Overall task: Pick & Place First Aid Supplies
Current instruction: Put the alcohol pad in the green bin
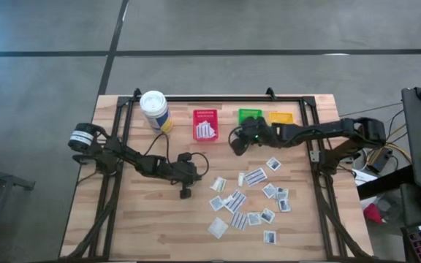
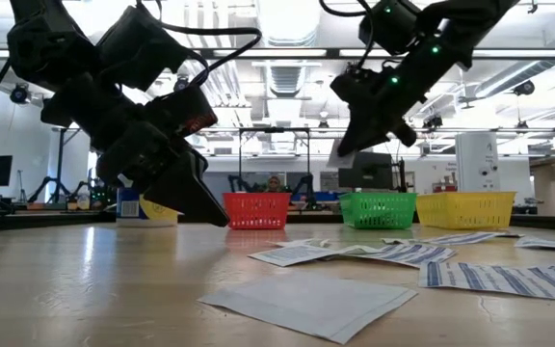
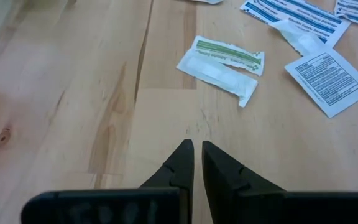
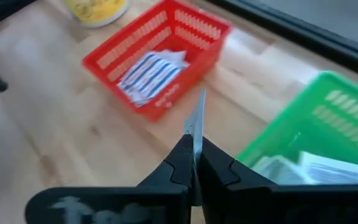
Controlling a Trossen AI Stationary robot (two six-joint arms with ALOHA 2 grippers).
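Several small flat white packets, the first aid supplies point(image 1: 248, 197), lie scattered on the wooden table right of centre. My right gripper point(image 1: 236, 142) hangs above the table between the red bin point(image 4: 160, 59) and the green bin point(image 4: 316, 130), shut on one thin white packet point(image 4: 197, 121). Both bins hold packets. My left gripper point(image 3: 196, 155) waits low over bare wood left of the scatter, its fingers nearly together with nothing between them. The nearest packet point(image 3: 222, 62) lies just ahead of it. My right gripper pinches the white packet by one edge point(image 4: 196, 140) between its two fingers. The fingers slant down from the table's right side. The packet sticks out past the fingertips, seen edge-on, lifted clear of the table and the bins.
A white canister with a yellow label point(image 1: 154, 109) stands at the far left of the bins. A yellow bin point(image 1: 281, 117) sits right of the green one. A black frame point(image 1: 218, 97) runs along the table's far edge and sides.
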